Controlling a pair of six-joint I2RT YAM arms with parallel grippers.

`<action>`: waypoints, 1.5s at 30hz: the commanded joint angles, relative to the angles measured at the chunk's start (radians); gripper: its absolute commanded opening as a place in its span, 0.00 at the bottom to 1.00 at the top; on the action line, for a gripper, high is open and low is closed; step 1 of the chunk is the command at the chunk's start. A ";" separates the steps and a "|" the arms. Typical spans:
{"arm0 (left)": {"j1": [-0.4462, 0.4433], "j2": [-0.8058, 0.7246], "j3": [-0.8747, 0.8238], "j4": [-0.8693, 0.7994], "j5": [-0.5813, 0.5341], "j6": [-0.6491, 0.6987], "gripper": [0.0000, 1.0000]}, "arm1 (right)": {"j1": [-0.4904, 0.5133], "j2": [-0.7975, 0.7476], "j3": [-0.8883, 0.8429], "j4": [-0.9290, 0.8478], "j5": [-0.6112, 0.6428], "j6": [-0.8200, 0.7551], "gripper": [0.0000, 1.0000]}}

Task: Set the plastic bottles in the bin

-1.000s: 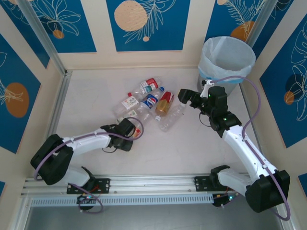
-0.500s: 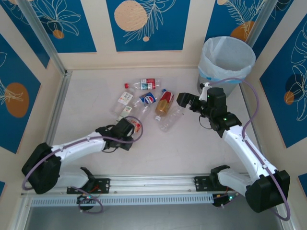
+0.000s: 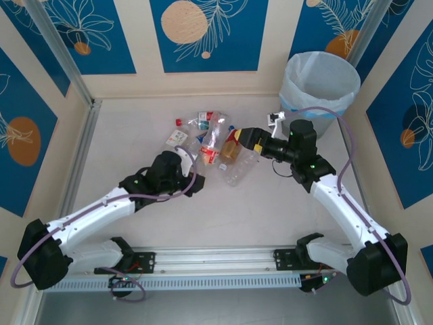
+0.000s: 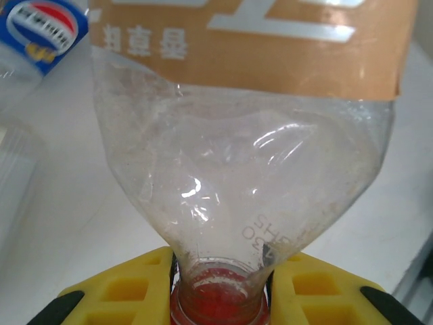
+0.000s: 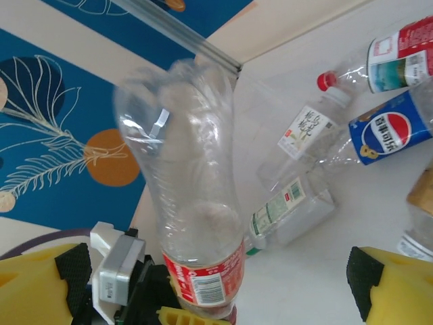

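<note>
— Since half a second ago, a red-labelled bottle [image 3: 213,137] is being held up off the table [image 3: 270,203] rather than lying in the pile, and the left arm is being stretched farther forward.

— How is it being gripped?

— It is being clamped at the neck, right at the red cap, by the left pincer [image 4: 220,288]. The cap is being kept downward and the crumpled body is being tilted up and away.

— And the other plastic bottles?

— They are being left lying on the table near its middle: a blue-labelled bottle [image 5: 389,128], a white-labelled bottle [image 5: 308,128] with a white cap, an amber bottle [image 3: 231,147] and a clear bottle [image 3: 242,169] among them.

— The right pincer?

— The right pincer [image 3: 245,137] is being kept wide apart high above the table, with nothing gripped by its yellow fingers [image 5: 389,277]. It is now being held farther left than before.

— The bin?

— The bin [image 3: 301,95] is being left standing at the far right corner, well apart from the red-labelled bottle.
</note>
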 commanded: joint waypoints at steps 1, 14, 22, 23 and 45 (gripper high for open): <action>-0.010 0.011 0.023 0.117 0.102 -0.045 0.00 | 0.034 0.027 0.033 0.081 -0.063 0.020 0.99; -0.010 0.022 0.018 0.156 0.157 -0.034 0.00 | 0.189 0.158 0.139 0.130 0.069 -0.179 0.95; -0.011 0.025 0.011 0.180 0.175 -0.037 0.00 | 0.225 0.214 0.184 0.124 0.172 -0.241 0.78; -0.010 0.023 0.009 0.180 0.174 -0.038 0.00 | 0.226 0.214 0.182 0.128 0.181 -0.238 0.76; -0.010 0.031 0.014 0.171 0.173 -0.052 0.12 | 0.218 0.142 0.093 0.161 0.240 -0.238 0.40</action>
